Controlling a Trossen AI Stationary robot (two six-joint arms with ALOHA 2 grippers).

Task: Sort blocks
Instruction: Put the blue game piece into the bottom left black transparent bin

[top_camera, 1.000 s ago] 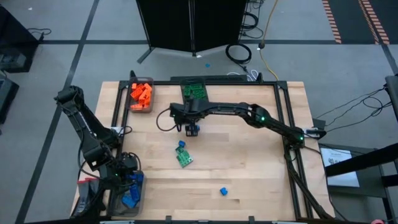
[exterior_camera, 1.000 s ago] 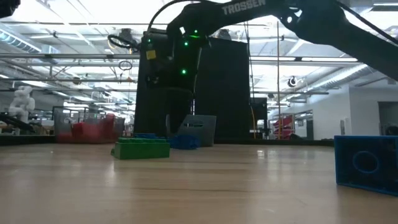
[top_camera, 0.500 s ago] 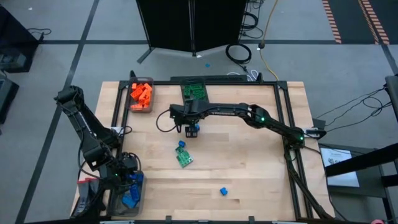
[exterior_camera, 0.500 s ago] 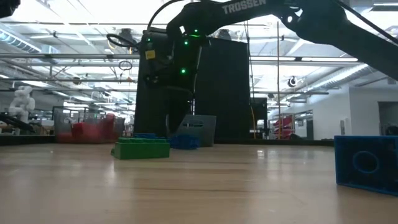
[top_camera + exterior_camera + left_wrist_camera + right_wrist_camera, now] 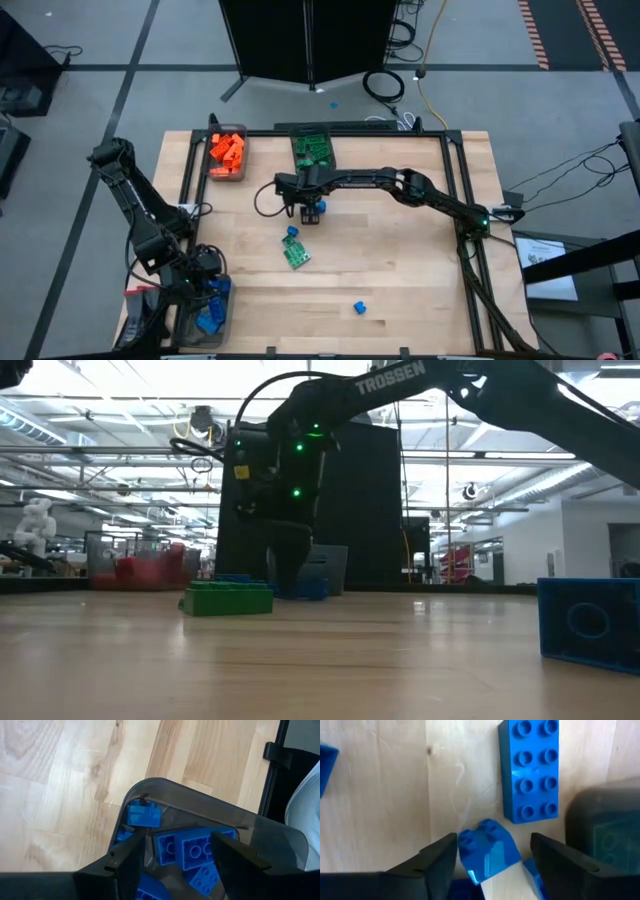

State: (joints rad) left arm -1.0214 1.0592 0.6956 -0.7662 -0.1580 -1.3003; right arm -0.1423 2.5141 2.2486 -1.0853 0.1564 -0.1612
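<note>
My right gripper point(image 5: 492, 862) hangs open, fingers pointing down, low over the table's middle point(image 5: 311, 210). A small blue sloped block point(image 5: 487, 851) lies on the wood between its fingers, which stand on either side of it. Beyond it lies a long blue eight-stud block point(image 5: 530, 770), and another blue piece point(image 5: 535, 870) shows beside the right finger. Nearer the front lie a green block point(image 5: 297, 257), a small blue block point(image 5: 292, 232) and a lone blue block point(image 5: 358, 308). My left gripper point(image 5: 177, 865) waits open above the bin of blue blocks point(image 5: 200, 847) at the near left corner.
A bin of orange blocks point(image 5: 227, 155) and a bin of green blocks point(image 5: 313, 150) stand at the table's far edge; the green bin's dark wall point(image 5: 605, 830) is close to my right gripper. In the low view the green block point(image 5: 228, 598) lies in front of my right gripper.
My right gripper has sunk toward the blue blocks at the table's middle, its fingers now close over the wood. The blocks have stayed where they were.
</note>
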